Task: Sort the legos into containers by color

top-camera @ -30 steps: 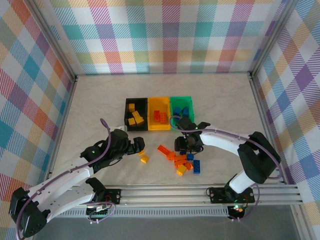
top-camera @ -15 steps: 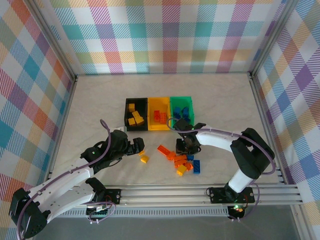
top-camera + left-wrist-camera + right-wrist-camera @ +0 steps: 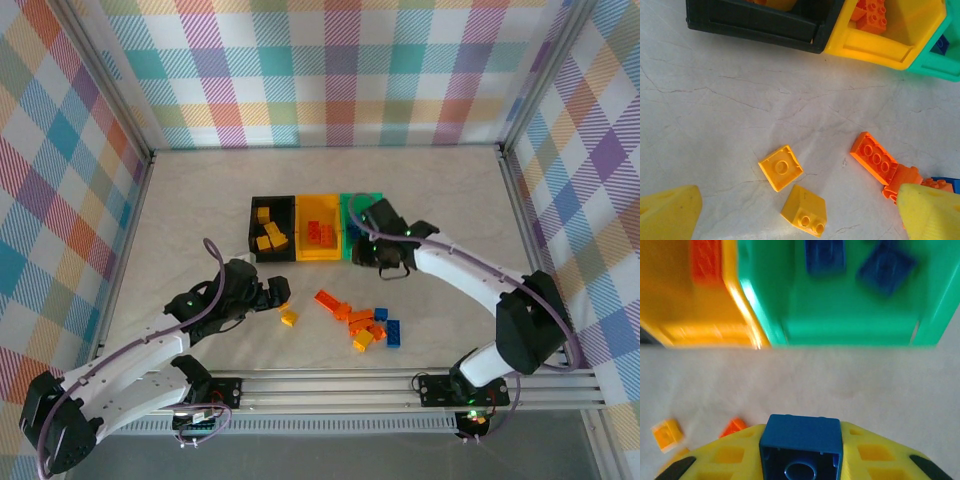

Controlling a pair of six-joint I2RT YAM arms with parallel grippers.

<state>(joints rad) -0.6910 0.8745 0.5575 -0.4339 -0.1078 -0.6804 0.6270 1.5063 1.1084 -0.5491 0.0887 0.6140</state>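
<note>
While the right pincer (image 3: 372, 243) clenches a blue brick (image 3: 801, 440) at the near edge of the green bin (image 3: 850, 330), left pincer (image 3: 276, 294) released, fingers spread wide above two yellow bricks (image 3: 781, 167) on the desk (image 3: 715, 110), orange bricks (image 3: 352, 315) loose nearby

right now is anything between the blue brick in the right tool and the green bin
Nothing visible: only bare table lies between the blue brick and the green bin, whose near wall it must clear.
</note>
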